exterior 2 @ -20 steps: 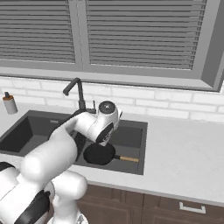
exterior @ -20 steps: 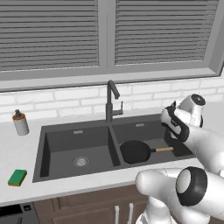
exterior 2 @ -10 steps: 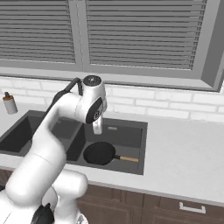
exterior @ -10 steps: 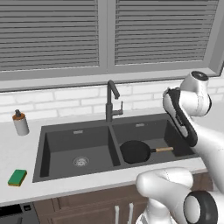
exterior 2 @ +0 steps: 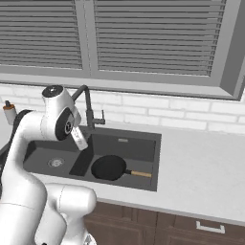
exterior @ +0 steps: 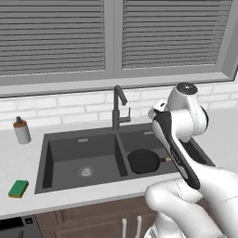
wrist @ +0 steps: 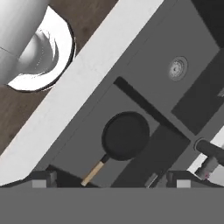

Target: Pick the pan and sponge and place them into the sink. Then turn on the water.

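Matt black pan (exterior: 143, 161) lay in a matt dark sink (exterior: 69, 151).
Its handle looked like light wood; the drain (exterior: 85, 171) shone like metal.

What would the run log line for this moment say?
pan: in right basin of sink | sponge: on counter, left of sink | faucet: no water | tool: open, empty, above pan

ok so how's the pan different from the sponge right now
The pan lies inside the right basin of the sink; the sponge sits on the counter left of that sink. The pan is round and black with a wooden handle; the sponge is a small green rectangle, far smaller. Neither is held.
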Robot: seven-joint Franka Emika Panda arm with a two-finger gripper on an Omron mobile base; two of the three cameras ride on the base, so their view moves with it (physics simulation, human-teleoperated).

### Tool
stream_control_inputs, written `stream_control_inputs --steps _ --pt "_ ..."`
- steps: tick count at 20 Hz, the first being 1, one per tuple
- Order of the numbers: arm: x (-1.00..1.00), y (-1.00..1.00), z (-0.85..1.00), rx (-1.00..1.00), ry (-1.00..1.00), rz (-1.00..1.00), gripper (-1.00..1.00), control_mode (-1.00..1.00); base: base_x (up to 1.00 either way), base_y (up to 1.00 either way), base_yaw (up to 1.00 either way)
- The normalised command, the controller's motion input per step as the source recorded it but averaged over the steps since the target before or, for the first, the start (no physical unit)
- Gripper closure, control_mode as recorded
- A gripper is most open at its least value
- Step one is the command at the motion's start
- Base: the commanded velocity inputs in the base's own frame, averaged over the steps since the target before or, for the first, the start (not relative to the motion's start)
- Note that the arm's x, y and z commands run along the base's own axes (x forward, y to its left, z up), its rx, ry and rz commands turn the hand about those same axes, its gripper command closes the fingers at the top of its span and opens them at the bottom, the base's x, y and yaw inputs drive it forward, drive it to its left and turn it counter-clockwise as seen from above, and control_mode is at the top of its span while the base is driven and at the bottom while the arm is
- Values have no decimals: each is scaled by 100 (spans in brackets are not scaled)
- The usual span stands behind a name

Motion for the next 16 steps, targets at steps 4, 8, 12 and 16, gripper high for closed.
stream_control_inputs --steps 4,8,12,16 --pt "-26 98 0 -29 -16 44 -100 -100 0 0 0" --pt "-21 99 0 -20 -13 43 -100 -100 0 0 0" --pt "-1 100 -4 -4 0 35 -100 -100 0 0 0" --pt "0 100 -7 0 1 28 -100 -100 0 0 0"
